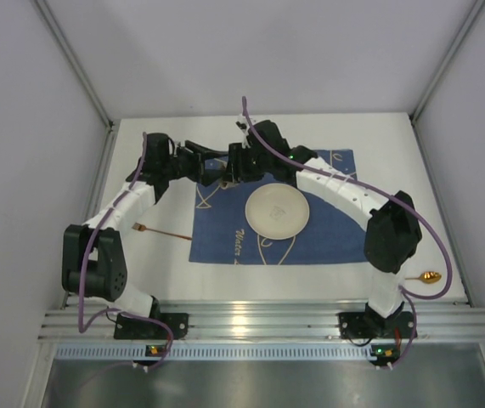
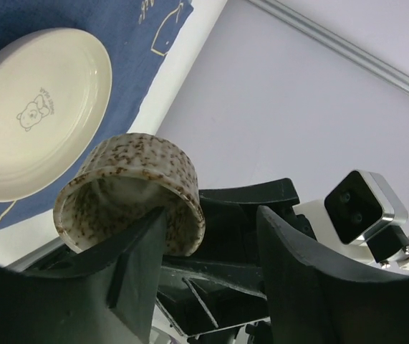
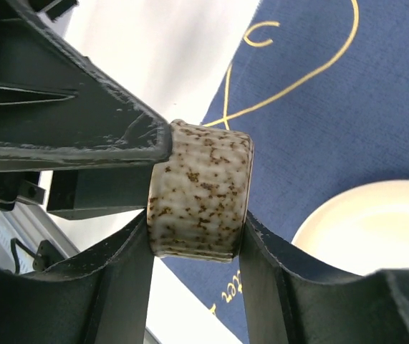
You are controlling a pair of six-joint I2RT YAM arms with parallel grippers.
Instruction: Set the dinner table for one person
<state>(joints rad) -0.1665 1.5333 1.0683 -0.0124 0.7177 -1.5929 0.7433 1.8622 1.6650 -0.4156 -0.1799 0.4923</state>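
The white desk (image 1: 225, 285) lies under everything and fills the middle of the top view. A blue mat (image 1: 335, 234) rests on it, and a pale plate (image 1: 277, 211) sits on the mat. A fork (image 1: 159, 231) lies on the bare desk at 9 o'clock from the mat. A spoon (image 1: 429, 277) lies at 4 o'clock, by the right arm's base.

At 11 o'clock from the plate, both arms meet over the mat's far corner. They have a speckled cup (image 3: 200, 190) between them, up off the desk. The right end effector (image 3: 197, 229) is clenched on the cup's sides. The left end effector (image 2: 211, 222) looks spread wide. One finger is at the cup's mouth and the other is apart from the cup, though the view there is crowded.

This looks like a hand-over. The left fingers are letting go and should draw clear, while the right ones keep hold of the cup. Next, the cup should be turned mouth up and lowered slowly beside the plate, not on it.
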